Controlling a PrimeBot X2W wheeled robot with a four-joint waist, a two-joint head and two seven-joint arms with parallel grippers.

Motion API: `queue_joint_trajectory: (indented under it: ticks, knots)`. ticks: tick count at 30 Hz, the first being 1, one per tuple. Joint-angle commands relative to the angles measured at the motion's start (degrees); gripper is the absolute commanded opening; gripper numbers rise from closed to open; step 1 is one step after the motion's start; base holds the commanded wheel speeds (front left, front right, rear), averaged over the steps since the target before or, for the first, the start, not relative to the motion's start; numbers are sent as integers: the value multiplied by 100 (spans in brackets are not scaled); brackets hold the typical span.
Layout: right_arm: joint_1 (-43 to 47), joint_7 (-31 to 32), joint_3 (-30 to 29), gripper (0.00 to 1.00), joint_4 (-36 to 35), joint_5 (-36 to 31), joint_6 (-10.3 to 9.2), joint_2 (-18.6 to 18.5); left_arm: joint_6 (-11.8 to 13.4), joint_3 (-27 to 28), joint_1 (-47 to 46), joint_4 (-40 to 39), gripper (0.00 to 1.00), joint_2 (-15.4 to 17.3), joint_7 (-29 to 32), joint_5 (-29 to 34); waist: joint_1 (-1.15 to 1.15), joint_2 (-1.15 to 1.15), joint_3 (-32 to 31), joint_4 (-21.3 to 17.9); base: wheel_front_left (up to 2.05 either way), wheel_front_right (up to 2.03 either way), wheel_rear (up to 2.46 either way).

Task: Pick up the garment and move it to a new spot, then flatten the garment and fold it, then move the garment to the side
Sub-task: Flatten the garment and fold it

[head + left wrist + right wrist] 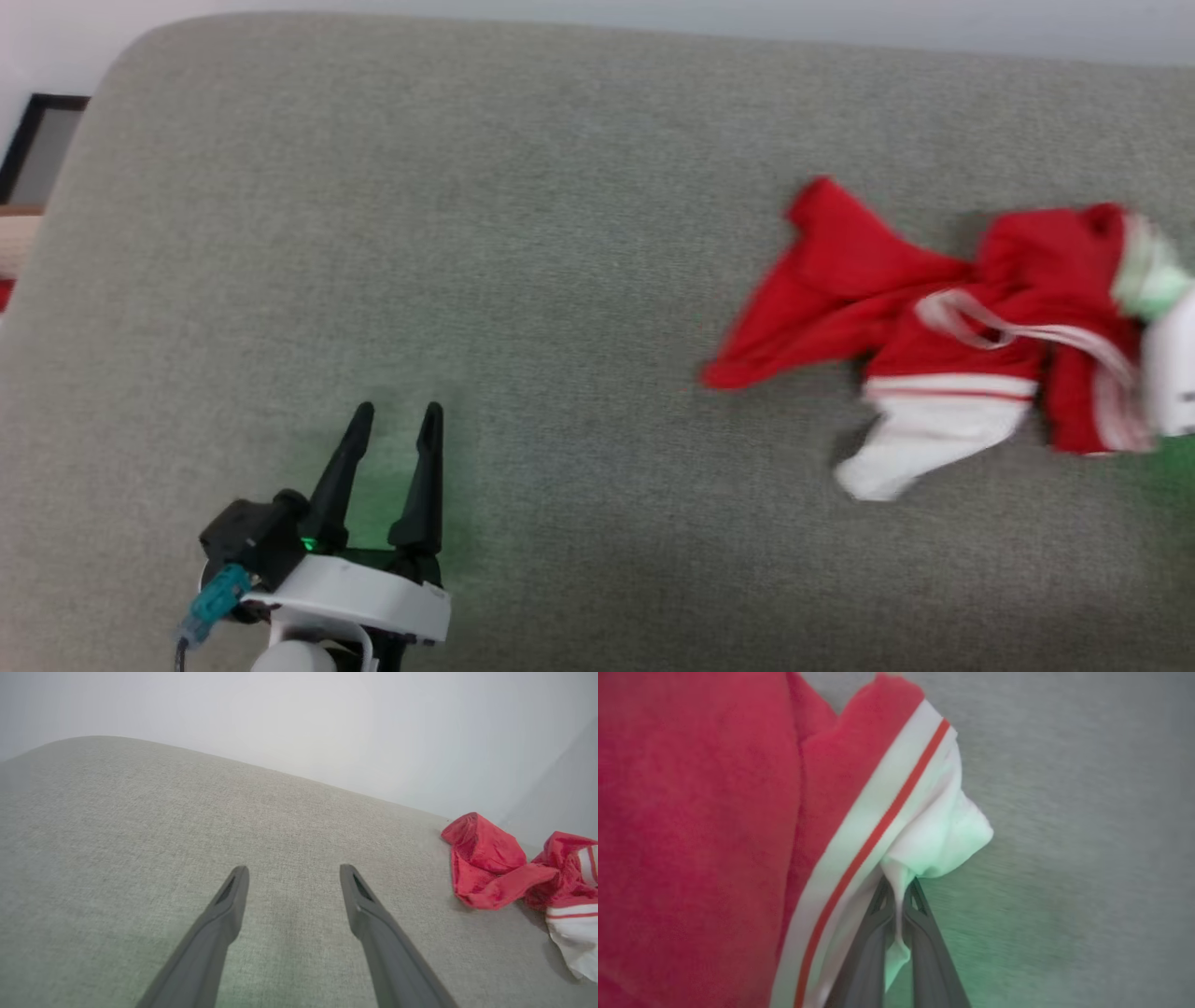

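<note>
Red garment [840, 271] — white sleeve [943, 826] pinched in right tool [899, 886]; left tool [397, 415] agape, well apart.

A wide grey fabric-covered table top is spreading out beneath and ahead of the left gripper [399, 411], its far corner rounding off well to that gripper's left. Farther ahead, a plain pale wall [327, 718] is rising behind the table top's far edge. A dark-framed panel [37, 140] is showing far off to the left, while a faint green glow [383, 499] is lying on the fabric right at the gripper.
</note>
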Motion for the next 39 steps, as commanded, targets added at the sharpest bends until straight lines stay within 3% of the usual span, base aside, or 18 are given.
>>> queue_joint_trajectory:
  ticks: [1, 8, 12, 18, 19, 21, 26, 32, 34, 39]
  knots:
    - [44, -72, -120, 0, 39, -72, -16, -174, -24, -32, -51, -9, 100, 25, 0, -10, 0, 0, 9, -58, 0, 0, 0]
    - [164, -292, -912, 0, 181, -390, -15, -683, -24, -134, -145, -60, 100, 102, 1, -50, 0, 0, 92, -170, 0, 0, 0]
    - [316, -404, -1394, 0, 364, -576, -14, -698, -24, -198, -164, -59, 100, 132, 1, -69, 0, 0, 123, -201, 0, 0, 0]
    - [444, -756, -1882, 0, 581, -857, -14, -356, -24, -319, -200, -11, 100, 192, 0, -112, 0, 0, 120, -252, 0, 0, 0]
    - [456, -840, -1902, 11, 590, -877, -14, -289, -24, -330, -201, -7, 100, 210, 0, -119, 0, 0, 107, -267, 0, 0, 0]
    - [451, -1042, -1966, 100, 588, -918, -14, -175, -24, -380, -227, 0, 100, 258, 1, -170, 0, 0, 78, -309, 0, 0, 0]
    - [617, -1705, -2088, 100, 333, -928, -15, -61, -24, -725, -422, -190, 100, 561, 0, -293, 0, 0, -45, -463, 0, 0, 0]
    - [1088, -2937, -2417, 100, -541, -543, -15, 352, -24, -1691, -932, -365, 100, 1419, 35, -548, 0, 0, -218, -855, 0, 0, 0]
    - [1269, -3372, -2584, 100, -848, -382, -15, 653, -24, -2244, -1211, -413, 100, 1755, 366, -857, 0, 0, -270, -1028, 0, 0, 0]
    - [1767, -4273, -2427, 100, -1595, -238, -14, 1260, -13, -3580, -2055, -814, 100, 2452, 1944, -2209, 0, 0, -301, -1486, 0, 0, 0]
